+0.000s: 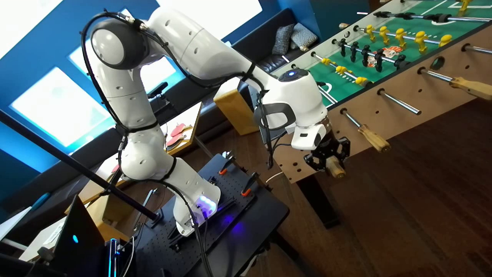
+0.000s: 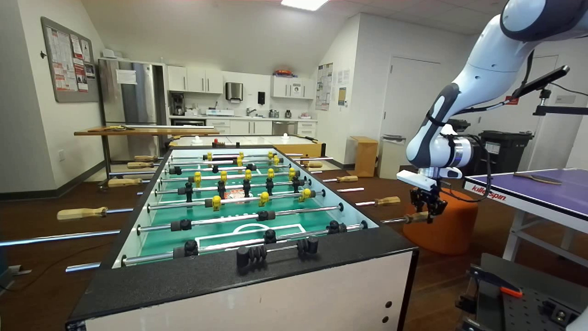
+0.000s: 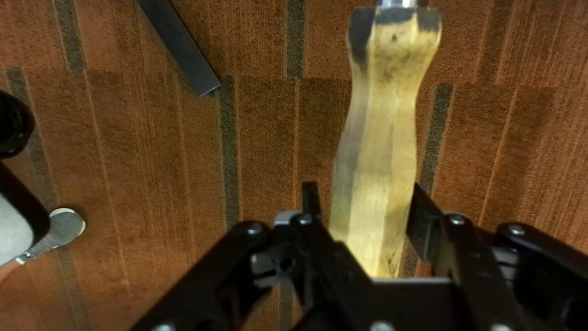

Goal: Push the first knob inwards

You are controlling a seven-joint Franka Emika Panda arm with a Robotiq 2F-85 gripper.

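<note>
The light-tan, faceted wooden end handle (image 3: 381, 142) lies between my black, jointed fingers (image 3: 324, 248). Clamped or not, I cannot tell.

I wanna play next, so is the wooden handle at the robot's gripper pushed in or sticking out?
Sticking out: in an exterior view, bare metal rod shows between the wooden handle and the foosball table.

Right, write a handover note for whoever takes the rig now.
Gripper: straddles the knob; whether it is clamped, I can't tell.
Position: the knob is the end handle of its row, outside the table, with bare rod between them in an exterior view.
Done: in place around the knob.
Left: push the knob inwards; the bare rod suggests room to travel.
</note>
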